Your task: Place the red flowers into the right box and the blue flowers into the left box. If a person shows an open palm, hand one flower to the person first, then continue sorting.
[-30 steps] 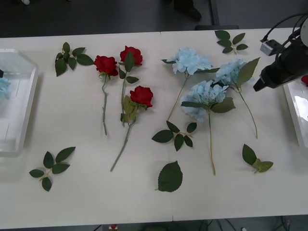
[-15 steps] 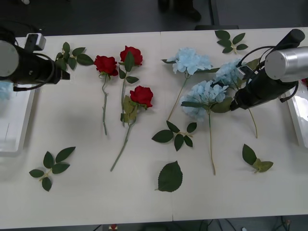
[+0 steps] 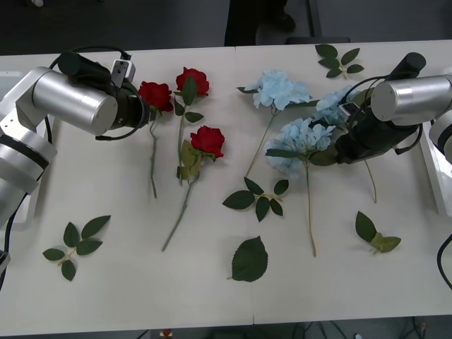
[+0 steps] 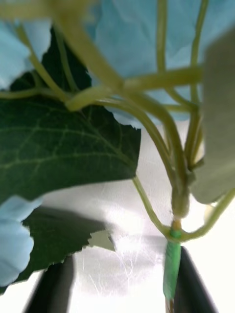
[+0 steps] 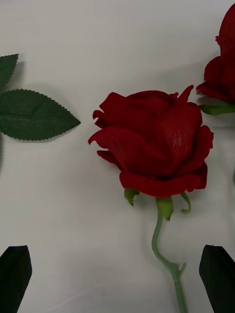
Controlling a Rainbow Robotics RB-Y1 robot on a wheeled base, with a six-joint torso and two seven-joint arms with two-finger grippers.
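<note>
- Nearest the robot, loose leaf sprigs [image 3: 250, 260] lie on the white desk [image 3: 127, 282]; they are no part of the sorting and are best left alone.
- Further in, the left claw [image 5: 117, 274] is held open over the leftmost of the red flowers [image 3: 155, 94], its black fingers standing either side of the stem just below the bloom and not yet closed on it.
- A good grasp is judged to need a straight descent so that the thin stem, not the petals, is taken between the fingers, clear of the neighbouring rose [image 5: 223, 58].
- The right claw [image 4: 117, 288] is closing among the blue flowers [image 3: 300, 141]; a green stem [image 4: 171, 266] lies between its fingers, below a broad leaf [image 4: 54, 146].
- Here the stem should be centred between the fingers as they close, lest a leaf alone be pinched or the adjoining heads be dragged.
- At the desk's edges, the left box [image 3: 25, 205] and the right box [image 3: 436, 169] are partly seen, well apart from the flowers.
- Three roses and three hydrangeas remain on the desk, so the sorting is judged far from complete.
</note>
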